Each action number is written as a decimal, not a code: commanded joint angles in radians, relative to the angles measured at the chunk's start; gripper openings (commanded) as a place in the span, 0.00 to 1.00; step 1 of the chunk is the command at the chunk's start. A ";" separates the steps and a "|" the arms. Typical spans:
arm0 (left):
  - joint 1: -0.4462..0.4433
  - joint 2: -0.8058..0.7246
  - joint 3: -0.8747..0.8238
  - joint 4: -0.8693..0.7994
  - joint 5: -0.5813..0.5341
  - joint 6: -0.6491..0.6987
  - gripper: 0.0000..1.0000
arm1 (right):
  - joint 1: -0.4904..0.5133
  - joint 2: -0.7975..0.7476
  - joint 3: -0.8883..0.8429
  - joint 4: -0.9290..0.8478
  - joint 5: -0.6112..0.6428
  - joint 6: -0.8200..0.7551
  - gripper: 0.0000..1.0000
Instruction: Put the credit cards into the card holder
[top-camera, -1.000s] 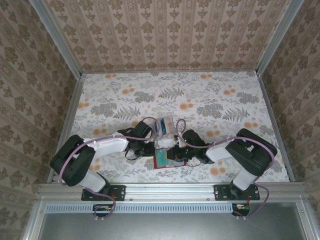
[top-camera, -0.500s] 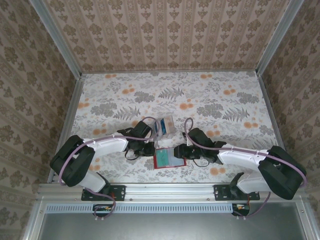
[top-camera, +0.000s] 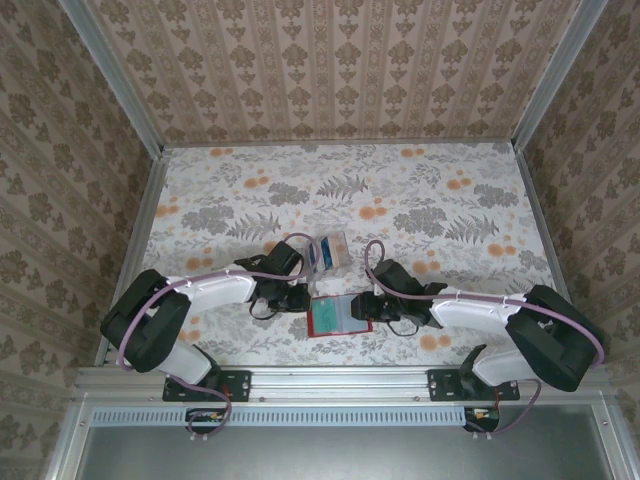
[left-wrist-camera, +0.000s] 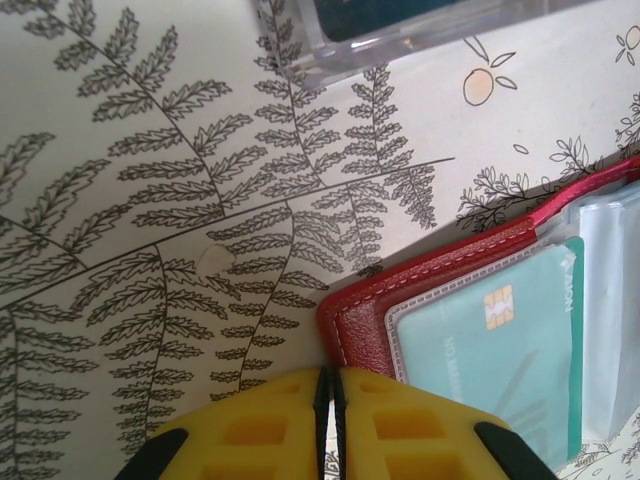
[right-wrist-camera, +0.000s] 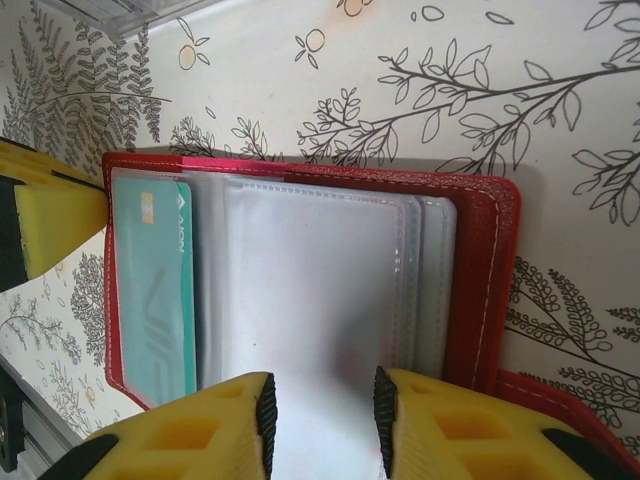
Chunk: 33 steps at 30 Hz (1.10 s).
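Floral-print table (top-camera: 430, 190): the red card holder (top-camera: 338, 315) lies open near the front edge, between both arms, with a teal credit card (right-wrist-camera: 150, 290) in the pocket nearest the left hand (left-wrist-camera: 328, 378). That hand's fingers are pressed together, pinching the holder's edge near its corner. The right hand (right-wrist-camera: 320, 400), slightly parted and holding nothing, hangs over the clear pockets.

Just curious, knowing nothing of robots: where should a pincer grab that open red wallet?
Probably the card holder by its bare red cover strip, pinched from the outer edge: it lies flat and open, and there the cover sticks out past the clear pockets.
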<state>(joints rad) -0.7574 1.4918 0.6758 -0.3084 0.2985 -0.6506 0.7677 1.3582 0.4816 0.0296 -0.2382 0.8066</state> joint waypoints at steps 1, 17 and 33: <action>0.007 0.025 0.010 -0.004 -0.008 0.015 0.14 | 0.019 0.025 0.009 -0.011 0.008 0.004 0.37; 0.014 0.023 0.003 0.020 0.005 0.017 0.14 | 0.047 0.163 0.051 0.216 -0.145 0.055 0.27; 0.040 -0.004 -0.004 0.020 0.024 0.017 0.15 | 0.052 0.267 0.114 0.361 -0.252 0.108 0.21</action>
<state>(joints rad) -0.7288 1.4971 0.6769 -0.2962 0.3283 -0.6506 0.8108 1.5990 0.5644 0.3473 -0.4553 0.8948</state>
